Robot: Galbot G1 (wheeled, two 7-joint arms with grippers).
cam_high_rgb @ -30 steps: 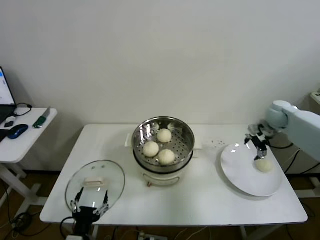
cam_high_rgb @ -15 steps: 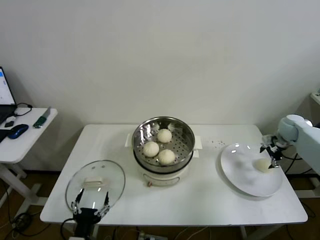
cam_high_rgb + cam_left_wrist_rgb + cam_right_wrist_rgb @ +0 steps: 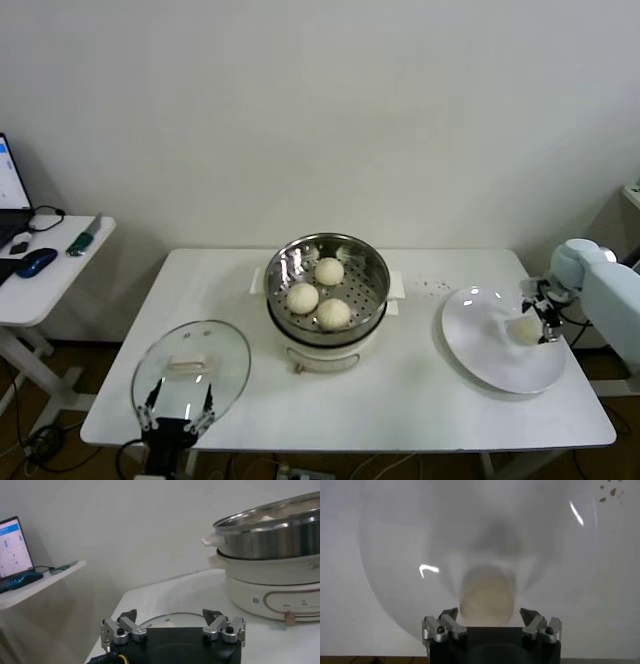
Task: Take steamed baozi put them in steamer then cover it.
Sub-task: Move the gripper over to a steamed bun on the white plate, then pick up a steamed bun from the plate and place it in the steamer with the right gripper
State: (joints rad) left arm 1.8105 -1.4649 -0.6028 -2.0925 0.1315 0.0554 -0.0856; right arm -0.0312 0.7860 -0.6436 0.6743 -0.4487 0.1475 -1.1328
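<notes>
Three cream-white baozi (image 3: 318, 294) lie in the shiny steel steamer (image 3: 326, 252) on its white cooker base at the table's middle. A fourth baozi (image 3: 526, 329) lies on the white plate (image 3: 480, 350) at the right; it also shows in the right wrist view (image 3: 486, 594). My right gripper (image 3: 543, 318) is open, over the plate's right side, with the bun between its spread fingertips (image 3: 448, 615) in the right wrist view. The glass lid (image 3: 190, 368) lies at the front left. My left gripper (image 3: 178, 420) is open at the table's front edge by the lid.
A side table (image 3: 40, 270) with a laptop, a mouse and a tool stands at the left. Dark crumbs (image 3: 432, 286) lie on the table behind the plate. The steamer (image 3: 270, 525) rises close beside the left wrist.
My right gripper has moved right and down from the plate's back edge to the bun on its right side. The left arm has barely moved.
</notes>
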